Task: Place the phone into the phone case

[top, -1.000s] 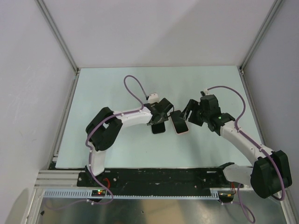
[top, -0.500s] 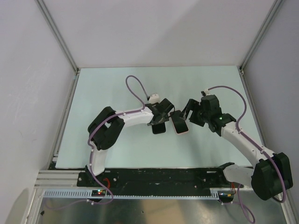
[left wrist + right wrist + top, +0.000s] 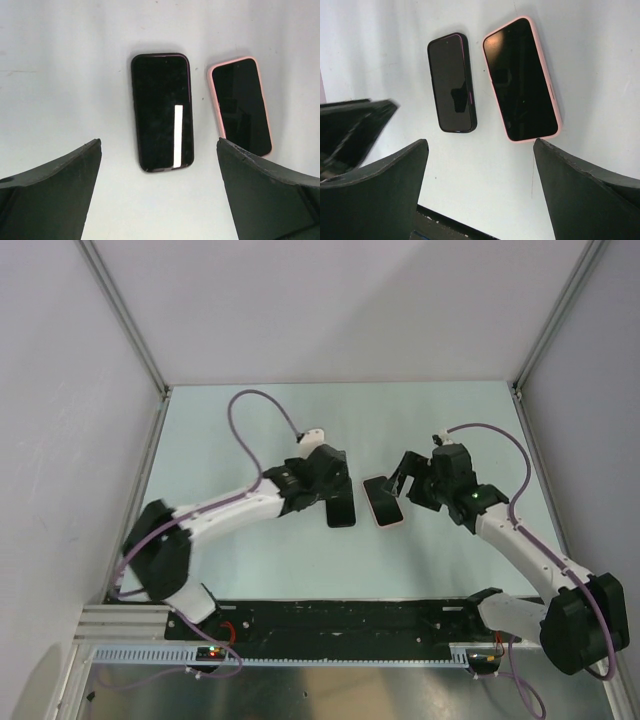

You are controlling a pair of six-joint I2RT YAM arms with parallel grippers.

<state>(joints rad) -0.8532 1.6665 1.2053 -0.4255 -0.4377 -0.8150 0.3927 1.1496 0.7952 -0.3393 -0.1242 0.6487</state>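
Left arm is swinging back toward its own side, and both sets of jaws are spreading wider than a second ago. Now the left gripper (image 3: 158,141) is hanging released above the black phone (image 3: 161,112), and the right gripper (image 3: 480,141) is gaping too, holding nothing. That phone is lying flat on the table (image 3: 250,430) just beside the pink case (image 3: 241,111), outside it

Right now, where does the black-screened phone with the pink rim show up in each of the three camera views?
Top external: the pink-rimmed phone lies near the middle of the picture, slightly right of centre.
Left wrist: the pink-rimmed phone sits right of centre, in the upper half.
Right wrist: the pink-rimmed phone sits in the upper half, right of centre, tilted.
Shared landmark: the dark purple-edged phone lies flat just to its left in every view, not touching it.
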